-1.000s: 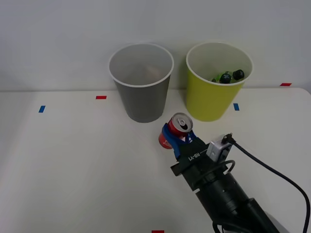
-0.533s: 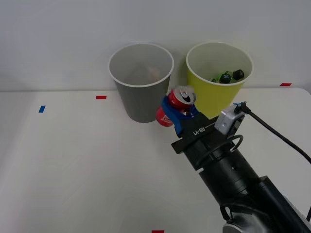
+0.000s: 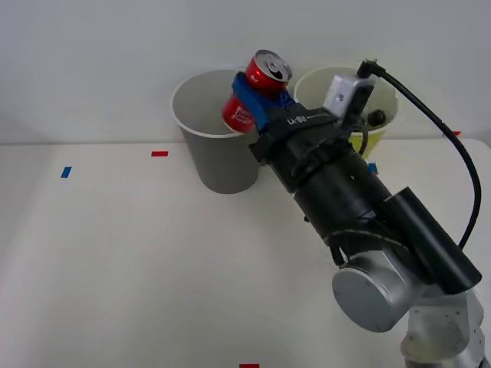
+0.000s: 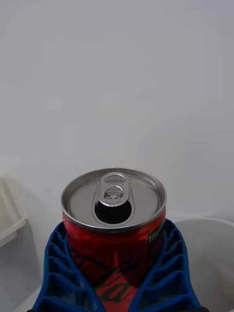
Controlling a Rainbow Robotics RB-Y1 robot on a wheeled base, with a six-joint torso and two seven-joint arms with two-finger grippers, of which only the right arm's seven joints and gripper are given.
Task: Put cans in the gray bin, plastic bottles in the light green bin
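The right arm [image 3: 360, 207] reaches from the 5 o'clock corner up toward 11 o'clock, raised off the bench. Its gripper [image 3: 257, 92] has the blue ribbed jaws clamped on either side of the red can [image 3: 255, 88], held tilted.

Can [image 3: 251, 90]: red body, silver top. Fingers [image 4: 63, 278]: blue, ribbed. Left bin [image 3: 219, 157]: gray wall, white rim, pale inside. Right bin [image 3: 379, 132]: yellow-green, white rim. Arm [image 3: 360, 207]: black, silver joint at lower right. Table [image 3: 123, 261]: white, with small red and blue tape marks.
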